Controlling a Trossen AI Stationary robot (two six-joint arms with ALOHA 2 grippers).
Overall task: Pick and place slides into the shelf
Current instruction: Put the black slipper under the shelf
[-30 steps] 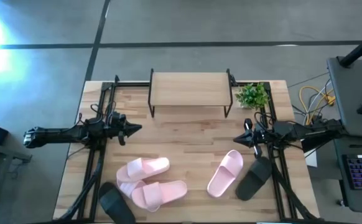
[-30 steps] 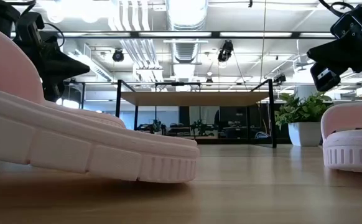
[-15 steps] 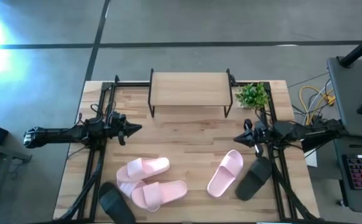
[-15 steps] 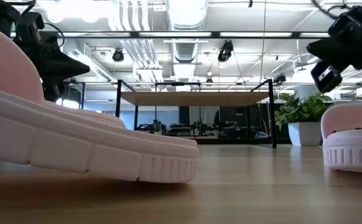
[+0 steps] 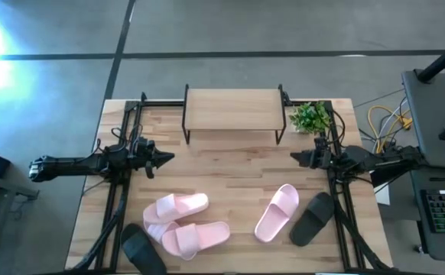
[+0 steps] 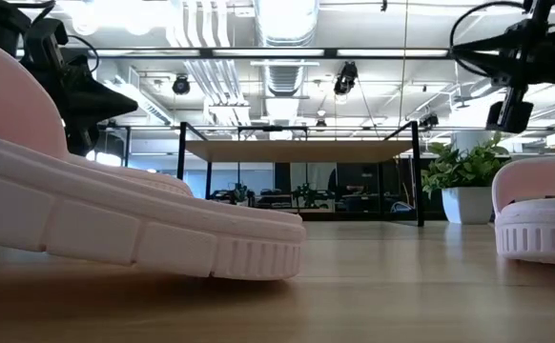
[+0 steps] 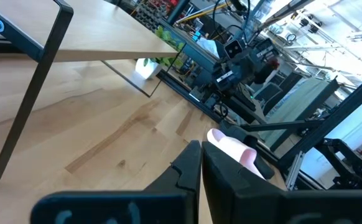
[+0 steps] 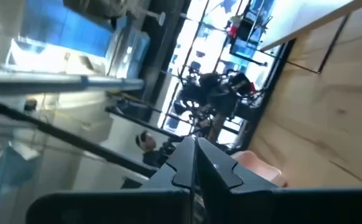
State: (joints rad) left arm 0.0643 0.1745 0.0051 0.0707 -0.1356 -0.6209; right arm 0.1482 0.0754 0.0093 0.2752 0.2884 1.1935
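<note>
The shelf (image 5: 233, 106) stands at the 12 o'clock edge of the table (image 5: 230, 164), its plank top bare. A potted plant (image 5: 310, 118) sits just beside it, at the shelf's 3 o'clock.

Slides visible on the table, high view:
- Three pink slides (image 5: 175, 208) (image 5: 194, 237) lie overlapping at roughly 7 o'clock from the table centre.
- A black slide (image 5: 142, 249) lies just beside those three, at their 8 o'clock, against the near table edge.
- A fourth pink slide (image 5: 277, 211) lies at about 5 o'clock from the table centre, toe angled toward 1 o'clock.
- A second black slide (image 5: 311, 218) lies just beside it at its 3 o'clock, on the same angle.
All six lie well apart from the shelf.

Left gripper (image 5: 167, 158): positioned at 9 o'clock from the table centre, above the table surface, tips pointing toward 3 o'clock. Its fingers (image 7: 190, 163) are pressed together and hold nothing.

Right gripper (image 5: 294, 156): positioned at 3 o'clock from the table centre, tips pointing toward 9 o'clock, at 12 o'clock from the fourth pink slide and clear of it. Its fingers (image 8: 196, 155) are pressed together with nothing between them.

In the low view the nearest pink slide (image 6: 115, 210) fills the left foreground
</note>
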